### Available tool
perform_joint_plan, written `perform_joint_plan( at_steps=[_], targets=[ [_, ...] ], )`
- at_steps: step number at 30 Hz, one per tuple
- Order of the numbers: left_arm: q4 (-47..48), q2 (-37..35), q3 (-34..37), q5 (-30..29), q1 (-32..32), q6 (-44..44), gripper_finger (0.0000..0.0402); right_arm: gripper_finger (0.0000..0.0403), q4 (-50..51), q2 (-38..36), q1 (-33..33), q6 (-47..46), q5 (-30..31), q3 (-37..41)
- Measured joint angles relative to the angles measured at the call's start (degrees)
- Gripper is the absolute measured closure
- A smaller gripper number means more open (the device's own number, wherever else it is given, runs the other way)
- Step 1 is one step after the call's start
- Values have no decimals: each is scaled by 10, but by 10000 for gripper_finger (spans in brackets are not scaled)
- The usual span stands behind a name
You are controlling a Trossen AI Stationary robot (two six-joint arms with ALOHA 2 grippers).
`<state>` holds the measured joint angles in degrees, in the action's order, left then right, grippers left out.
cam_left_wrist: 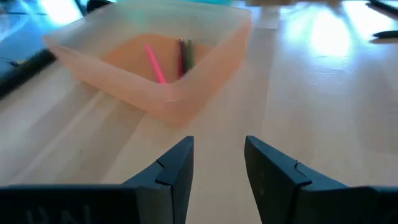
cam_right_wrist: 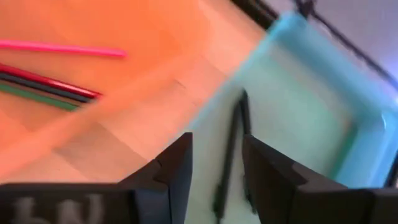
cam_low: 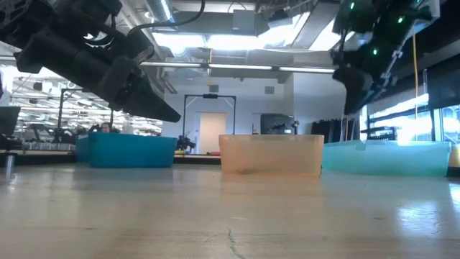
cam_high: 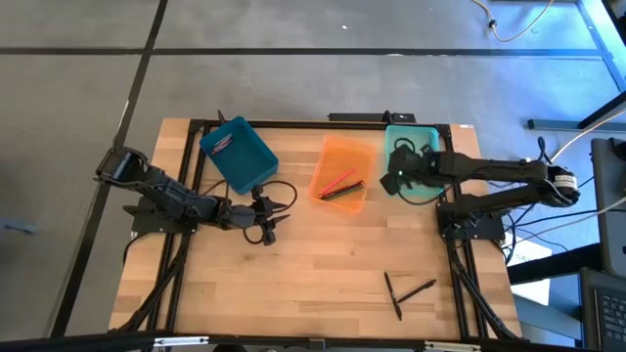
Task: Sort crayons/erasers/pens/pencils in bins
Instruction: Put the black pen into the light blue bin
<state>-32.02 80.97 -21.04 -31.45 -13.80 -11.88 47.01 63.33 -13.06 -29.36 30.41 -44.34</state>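
With both the right gripper (cam_high: 391,180), over the teal bin (cam_high: 430,132) at upper right, and the left gripper (cam_high: 269,217) at centre-left parted and empty, the two pens (cam_high: 406,291) at lower right could roll away if nudged.

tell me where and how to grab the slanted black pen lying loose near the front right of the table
Take the slanted black pen around mid-shaft, coming straight down from above with the fingers across its width. It lies flat on the bare table, so only its long sides can be pinched. Keep toward its outer end: its other end sits close to the second black pen. The right gripper, now over the light blue bin, looks nearer.
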Motion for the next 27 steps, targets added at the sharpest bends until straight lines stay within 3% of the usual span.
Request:
perform_joint_plan(
  at_steps=[6, 10, 17, 22, 27],
  targets=[
    [-6, 31, -23, 127, 0, 4, 266, 284, -74, 0, 101, 28, 162, -5],
    [16, 114, -105, 209, 6, 29, 266, 295, -178, 0, 112, 83, 238, -5],
    [102, 301, -353, 319, 19, 163, 266, 300, -375, -2, 94, 231, 187, -5],
    [189, 389, -508, 375, 16, 312, 266, 300, -419, -2, 101, 266, 183, -5],
    [231, 463, -644, 466, 31, 339, 266, 300, -406, -7, 120, 264, 103, -5]
  ],
)
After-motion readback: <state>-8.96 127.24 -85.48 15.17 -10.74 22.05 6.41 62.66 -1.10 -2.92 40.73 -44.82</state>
